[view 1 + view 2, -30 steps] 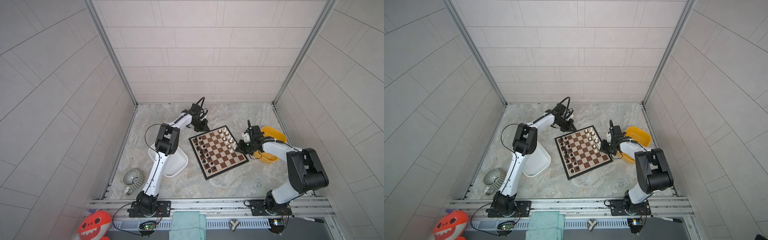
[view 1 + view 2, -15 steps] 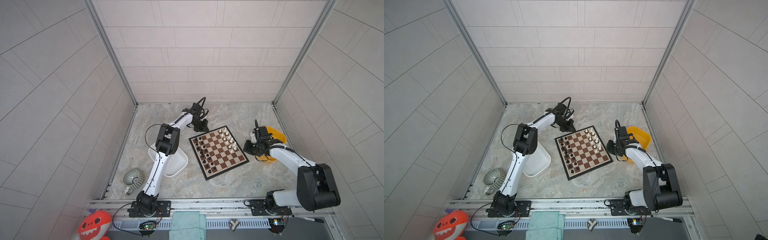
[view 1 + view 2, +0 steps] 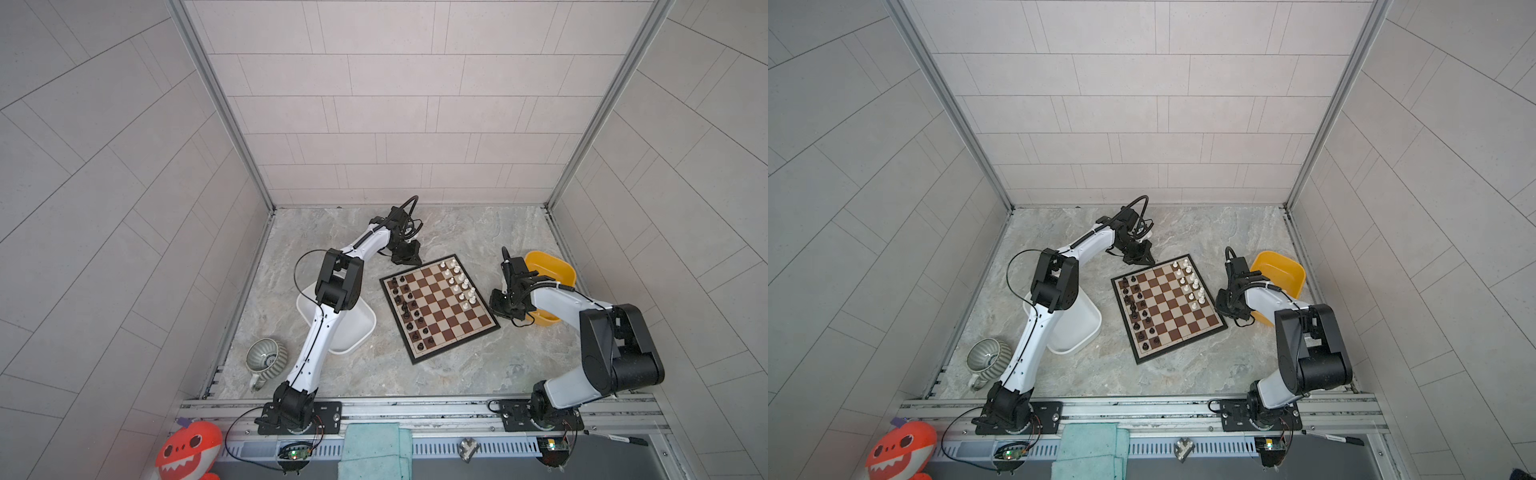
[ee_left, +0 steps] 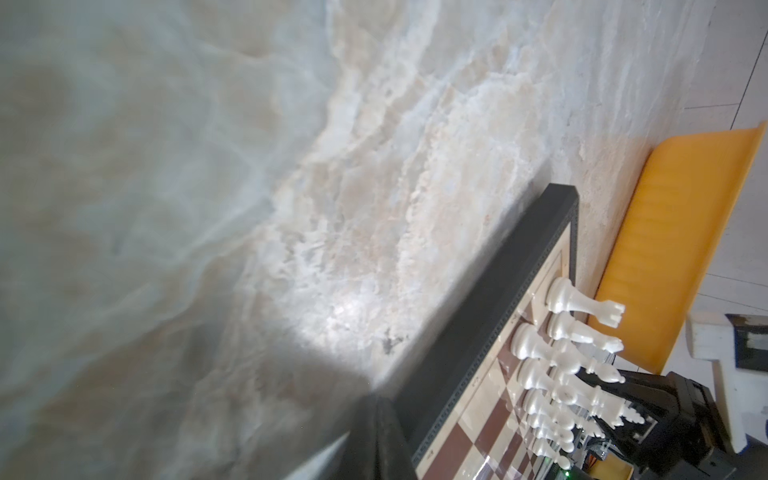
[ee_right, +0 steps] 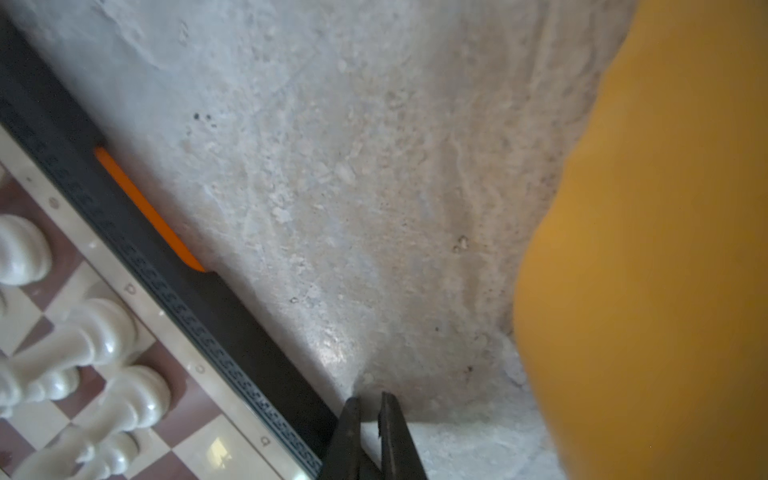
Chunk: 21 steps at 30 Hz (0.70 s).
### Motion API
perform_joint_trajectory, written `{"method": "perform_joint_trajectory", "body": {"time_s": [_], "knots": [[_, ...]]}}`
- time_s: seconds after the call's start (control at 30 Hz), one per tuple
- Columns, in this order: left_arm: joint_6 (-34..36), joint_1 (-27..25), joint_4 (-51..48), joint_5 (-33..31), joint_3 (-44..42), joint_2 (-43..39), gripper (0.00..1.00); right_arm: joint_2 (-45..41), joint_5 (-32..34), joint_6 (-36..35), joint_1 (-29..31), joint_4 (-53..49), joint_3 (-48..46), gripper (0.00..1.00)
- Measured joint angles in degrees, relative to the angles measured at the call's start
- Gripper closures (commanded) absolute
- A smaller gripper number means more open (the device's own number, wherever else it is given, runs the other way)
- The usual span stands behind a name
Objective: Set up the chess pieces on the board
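The board (image 3: 446, 332) (image 3: 1177, 332) lies angled on the marble floor. Black chess pieces (image 3: 409, 307) (image 3: 1138, 311) fill its left files, and white chess pieces (image 3: 459, 282) (image 3: 1192, 286) stand along its right side. My left gripper (image 3: 409, 259) (image 4: 376, 436) rests shut and empty on the floor at the middle of the board's far edge. My right gripper (image 3: 500, 309) (image 5: 370, 401) is low on the floor between the board's black rim (image 5: 174, 266) and the yellow tub (image 3: 552, 270). Its fingers stand a narrow slit apart with nothing between them. White pieces (image 5: 104, 332) (image 4: 561, 345) show in both wrist views.
A white tub (image 3: 353, 332) sits left of the board under the left arm. A striped mug (image 3: 266, 359) stands at the front left. An orange tab (image 5: 145, 208) shows on the board's edge. A red toy (image 3: 187, 449) and a teal cloth (image 3: 374, 451) lie beyond the front rail.
My right gripper has left the board's right edge for the floor beside the yellow tub, and its jaws have parted slightly. The left arm has moved slightly to the right.
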Motion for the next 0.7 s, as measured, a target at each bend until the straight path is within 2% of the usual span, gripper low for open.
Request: {"method": "perform_joint_trajectory", "body": {"time_s": [0.33,0.43,0.47,0.6,0.63,0.7], "knots": [[0.52,-0.90,-1.77,0.35,0.68,0.22,1.00,-7.45,-1.68,2.12,4.81,0.57,-6.97,0.88],[0.39,-0.90,-2.51,0.35,0.96,0.20,1.00,-9.31,-1.05,2.34,5.42,-1.62,-7.37,0.85],[0.33,-0.90,-2.89,0.26,1.25,0.20,1.00,-10.03,-0.44,2.01,5.51,-3.10,-6.86,0.83],[-0.92,-0.90,-4.81,-1.55,1.79,-1.68,0.94,-15.93,2.54,-0.81,5.79,-8.17,-2.19,0.63],[-1.18,-0.90,-5.27,-2.62,1.79,-3.06,0.91,-17.53,2.99,-1.66,6.14,-8.96,-0.68,0.58],[-1.88,-0.90,-6.05,-5.07,1.75,-7.45,0.78,-19.82,3.23,-3.50,7.63,-9.57,2.01,0.53]]}}
